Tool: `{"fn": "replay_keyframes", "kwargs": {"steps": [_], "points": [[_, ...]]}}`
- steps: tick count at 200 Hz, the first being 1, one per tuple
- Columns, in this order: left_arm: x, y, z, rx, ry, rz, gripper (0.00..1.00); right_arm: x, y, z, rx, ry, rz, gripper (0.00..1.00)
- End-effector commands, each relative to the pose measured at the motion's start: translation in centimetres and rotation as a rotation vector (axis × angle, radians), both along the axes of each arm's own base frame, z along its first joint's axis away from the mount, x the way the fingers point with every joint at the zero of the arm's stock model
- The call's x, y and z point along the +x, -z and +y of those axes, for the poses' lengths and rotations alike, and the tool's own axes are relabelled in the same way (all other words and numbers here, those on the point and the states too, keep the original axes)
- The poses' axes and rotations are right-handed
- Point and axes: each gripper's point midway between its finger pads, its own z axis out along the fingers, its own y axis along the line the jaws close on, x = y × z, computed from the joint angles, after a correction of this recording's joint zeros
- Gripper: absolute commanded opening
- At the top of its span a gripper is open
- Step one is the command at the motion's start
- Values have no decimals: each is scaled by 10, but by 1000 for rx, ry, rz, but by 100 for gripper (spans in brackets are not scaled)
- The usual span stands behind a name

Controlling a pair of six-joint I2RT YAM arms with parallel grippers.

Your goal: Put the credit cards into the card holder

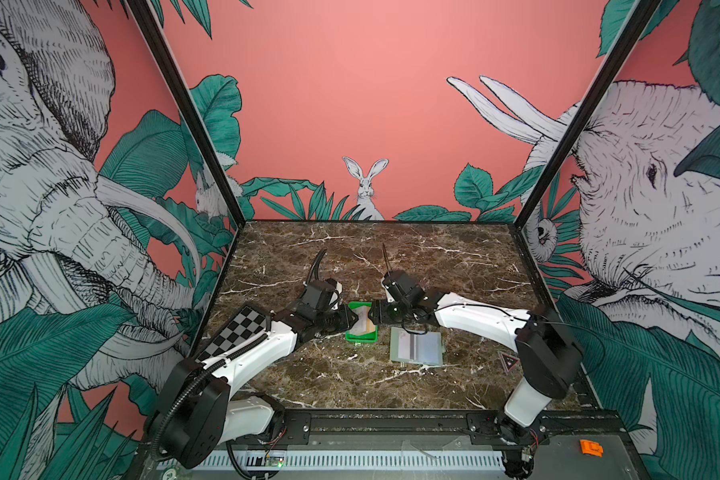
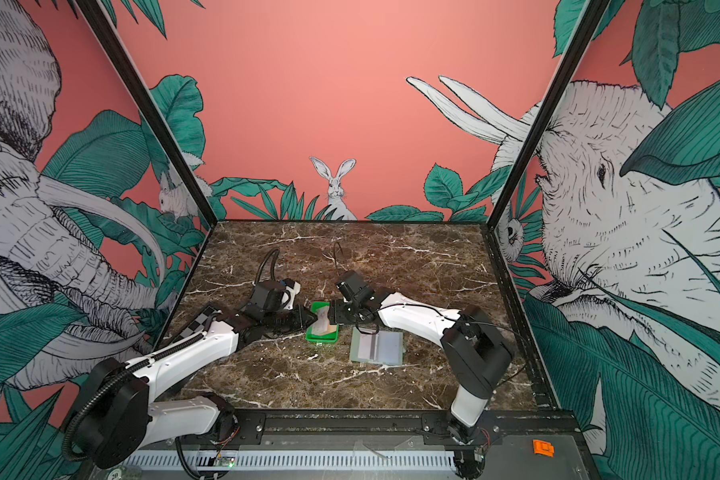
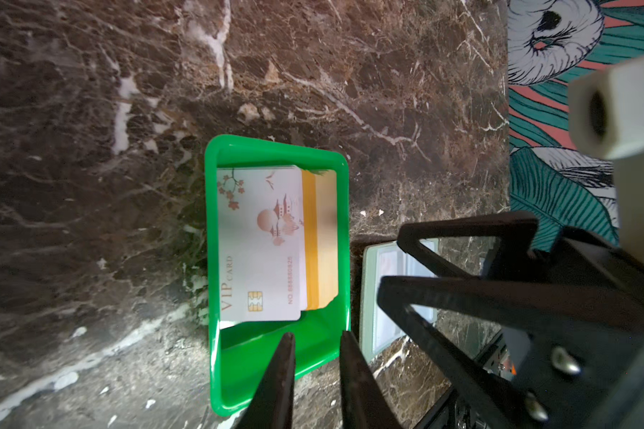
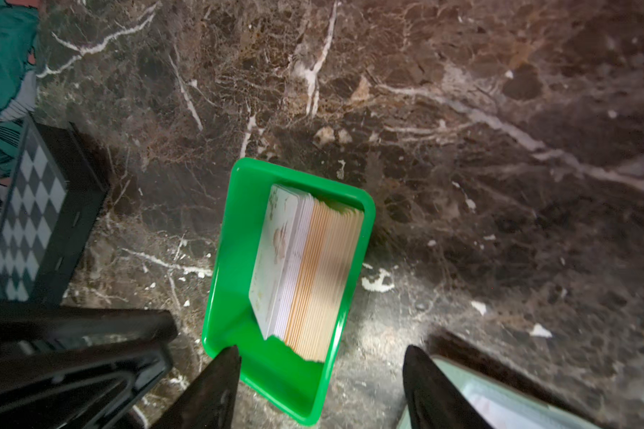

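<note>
On the marbled surface (image 1: 350, 386), reading left to right: left hand (image 3: 316, 336) at the green tray (image 3: 238, 356), fingers narrowly apart, empty; credit cards (image 3: 261, 241) stacked in the tray; right hand (image 4: 320, 349) over it, fingers wide apart, empty; card holder (image 1: 416, 347) lying open just beside the tray.

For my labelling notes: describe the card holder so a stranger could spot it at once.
On the brown marble table, look just right of the bright green tray holding the stacked cards. The card holder lies open and flat there: a pale sage-green booklet with clear sleeves, far duller than the vivid tray.
</note>
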Motion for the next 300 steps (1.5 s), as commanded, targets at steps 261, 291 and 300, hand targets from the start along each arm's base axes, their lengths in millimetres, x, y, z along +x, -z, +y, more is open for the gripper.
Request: {"fn": "replay_keyframes", "kwargs": {"steps": [261, 291, 300], "points": [[7, 61, 0, 123, 46, 102, 16, 17, 40, 22, -148, 4, 41, 68], [7, 62, -1, 106, 39, 106, 16, 17, 37, 14, -180, -1, 24, 63], [7, 63, -1, 104, 35, 107, 16, 16, 35, 12, -189, -9, 17, 60]]}}
